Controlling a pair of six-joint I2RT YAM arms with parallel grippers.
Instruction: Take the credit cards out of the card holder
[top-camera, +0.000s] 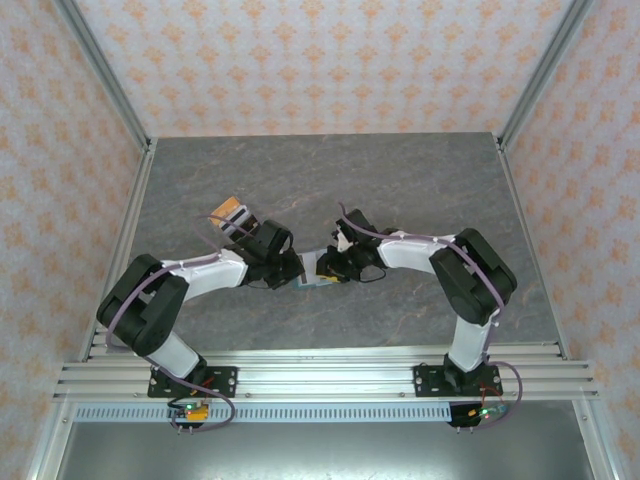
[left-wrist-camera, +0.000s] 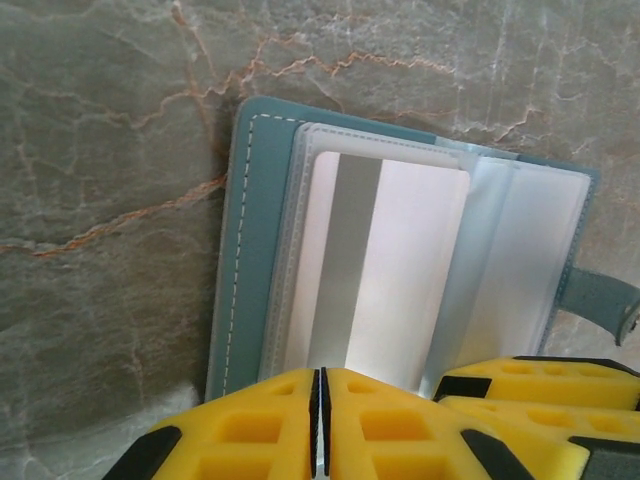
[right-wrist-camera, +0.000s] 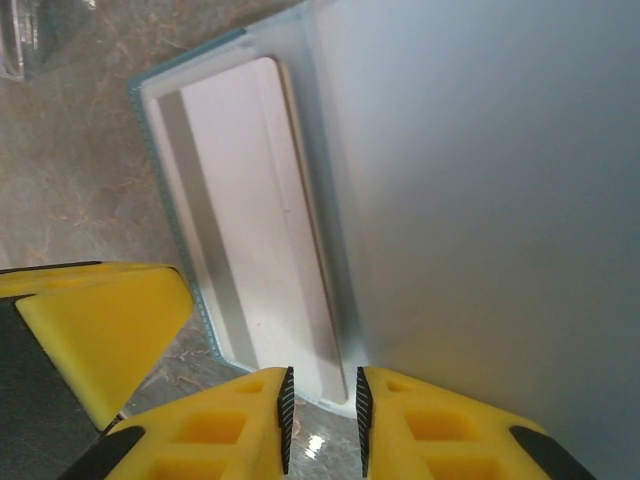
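Seemingly partway: some credit cards (top-camera: 230, 212) lie out on the marbled worktop (left-wrist-camera: 100, 150) beyond my left pincer (left-wrist-camera: 320, 420), its jaws pressed together. Just ahead of it the soft teal card holder (left-wrist-camera: 255, 250) lies open, a stiff pale card (left-wrist-camera: 400, 260) left in its glossy clear sleeve (left-wrist-camera: 530, 260). My right pincer (right-wrist-camera: 322, 420), narrowly parted, meets the sleeve's edge.

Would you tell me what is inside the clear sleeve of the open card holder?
In the card holder, the clear sleeve holds a pale white card with a grey stripe. A thin tan edge shows behind it; anything deeper is covered.
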